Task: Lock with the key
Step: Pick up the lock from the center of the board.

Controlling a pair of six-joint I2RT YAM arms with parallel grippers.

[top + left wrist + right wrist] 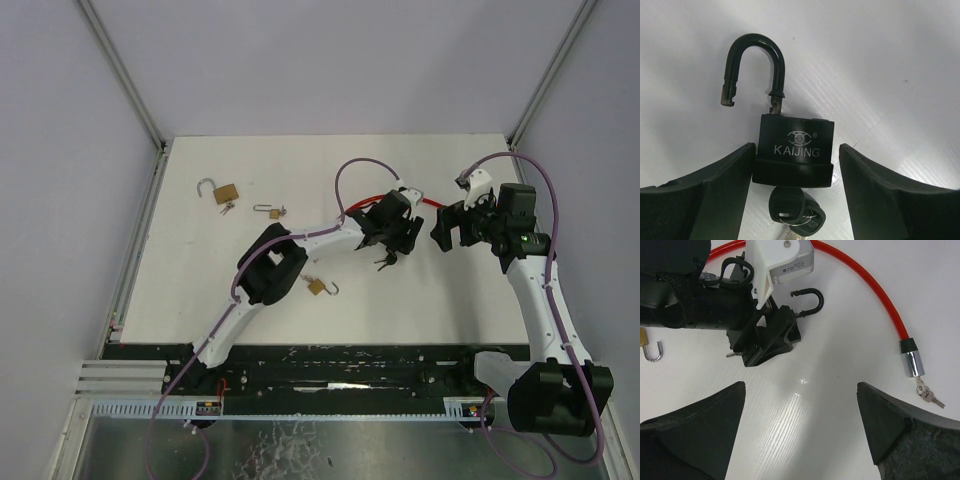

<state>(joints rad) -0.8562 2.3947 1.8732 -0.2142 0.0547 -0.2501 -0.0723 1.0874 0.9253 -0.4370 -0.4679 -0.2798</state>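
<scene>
— Between the fingers (705, 195) of the left gripper (796, 152), flat on the white table (900, 60): black padlock (795, 145), lettered face up.
— Pinched?
— Not quite. Spread around the body, one finger up against the lock's base, the other just beside it with a strip of table showing between.
— And the shackle (757, 55)?
— Swung open. One leg seated in the body, free end hanging clear to the side.
— And the key (795, 207)?
— Black-headed, pushed into the underside of the lock, with a ring and more metal trailing off the bottom edge of the wrist view.
— And the right gripper (801, 390)?
— Spread wide, holding nothing, hovering over bare table, facing the left gripper from close by.
— Anything else nearby?
— Red cable (865, 285) curving past the far side of the left gripper, ending in a chrome cap (912, 362) with small keys (929, 396) attached. Also three brass padlocks: first (226, 193) toward the far left, shackle open; second (268, 211) near it, too small to judge; third (318, 287) beside the left arm's elbow, shackle open.
</scene>
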